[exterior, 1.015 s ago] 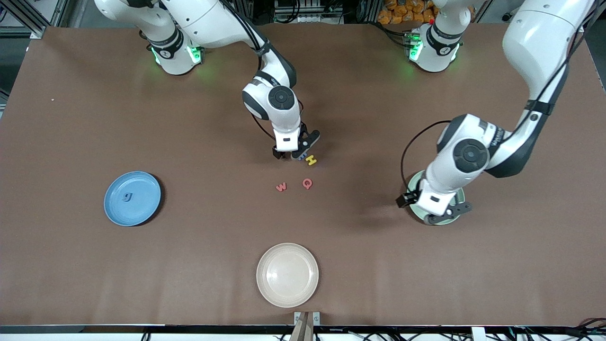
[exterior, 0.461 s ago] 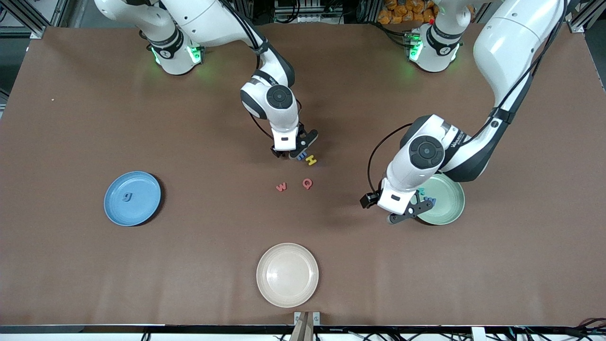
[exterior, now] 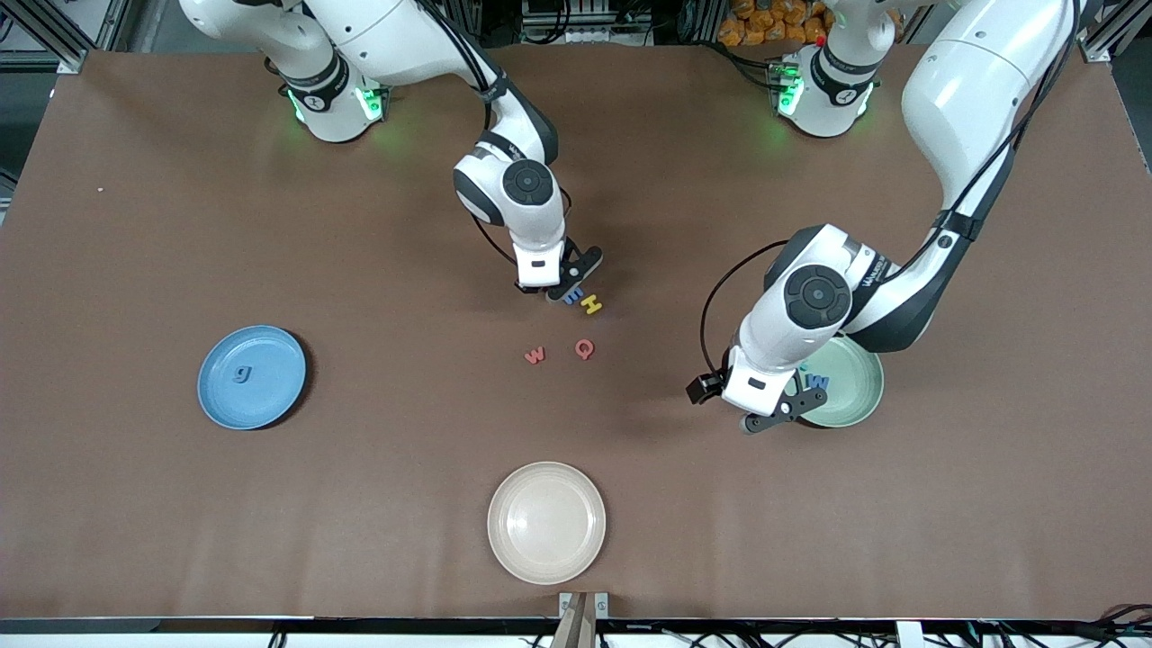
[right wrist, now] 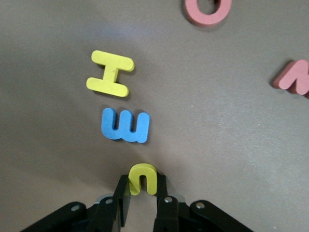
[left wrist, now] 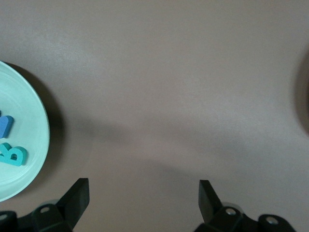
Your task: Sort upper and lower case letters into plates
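- Where the front view looks down, we see the left gripper (exterior: pixel 781 412) spread wide by the pale mint round plate (exterior: pixel 855 396); the blue round plate (exterior: pixel 252 376) sits toward the right arm's end.
- Our left wrist view shows a teal flat letter (left wrist: pixel 10 153) in the mint plate.
- Our right wrist view shows the right gripper (right wrist: pixel 141 205) clamped on a small yellow flat letter (right wrist: pixel 143 178), beside a blue flat letter (right wrist: pixel 125 126).

Left wrist view. Left gripper (left wrist: pixel 144 193): two dark fingertips (left wrist: pixel 77 192) spread wide apart, nothing between them, over bare brown table (left wrist: pixel 183 87). The mint green plate (left wrist: pixel 34 159) shows only in part, cut off by the frame edge, beside one fingertip. It casts a dark shadow on the table along its rim. Two letters lie on the plate, close together: a teal letter (left wrist: pixel 11 153), flat, nearer the rim, and a blue letter (left wrist: pixel 4 124), mostly out of frame, shape not readable. The rest of the table shows only soft shading.
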`<action>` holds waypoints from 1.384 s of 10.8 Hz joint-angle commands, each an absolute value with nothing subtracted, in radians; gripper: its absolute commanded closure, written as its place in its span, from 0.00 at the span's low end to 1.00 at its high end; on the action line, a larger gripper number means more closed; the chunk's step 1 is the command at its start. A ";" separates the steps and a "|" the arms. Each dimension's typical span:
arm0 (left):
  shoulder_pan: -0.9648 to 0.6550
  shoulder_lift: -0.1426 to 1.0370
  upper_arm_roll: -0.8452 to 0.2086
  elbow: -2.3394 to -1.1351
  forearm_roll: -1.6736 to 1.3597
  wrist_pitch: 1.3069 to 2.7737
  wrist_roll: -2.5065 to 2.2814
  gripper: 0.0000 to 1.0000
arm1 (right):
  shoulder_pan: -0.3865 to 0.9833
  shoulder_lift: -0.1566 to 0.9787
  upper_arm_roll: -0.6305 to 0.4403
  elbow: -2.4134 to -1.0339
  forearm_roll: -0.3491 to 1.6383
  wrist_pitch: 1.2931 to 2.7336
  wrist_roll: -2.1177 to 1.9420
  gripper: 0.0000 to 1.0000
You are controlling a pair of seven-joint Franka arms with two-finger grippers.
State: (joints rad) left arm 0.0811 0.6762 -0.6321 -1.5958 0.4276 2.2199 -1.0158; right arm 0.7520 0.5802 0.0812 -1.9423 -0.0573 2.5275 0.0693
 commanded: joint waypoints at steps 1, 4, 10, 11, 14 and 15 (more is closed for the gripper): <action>0.022 0.695 -0.615 -1.565 0.478 2.206 -0.947 0.00 | 0.689 0.511 0.084 -1.971 -0.055 2.508 0.064 1.00; -0.101 0.730 -0.554 -1.510 0.522 2.233 -0.927 0.00 | 0.530 0.422 0.084 -1.959 -0.057 2.387 0.055 1.00; -0.342 0.778 -0.399 -1.503 0.572 2.426 -0.755 0.00 | 0.232 0.370 0.002 -1.910 -0.141 2.111 0.061 1.00; -0.371 0.787 -0.382 -1.503 0.593 2.463 -0.744 0.00 | 0.218 0.377 -0.044 -1.910 -0.162 2.111 0.060 1.00; -0.445 0.819 -0.344 -1.503 0.618 2.552 -0.730 0.00 | 0.128 0.388 -0.077 -1.905 -0.178 2.118 0.052 1.00; -0.449 0.834 -0.344 -1.503 0.636 2.574 -0.730 0.00 | 0.102 0.393 -0.077 -1.899 -0.189 2.121 0.055 1.00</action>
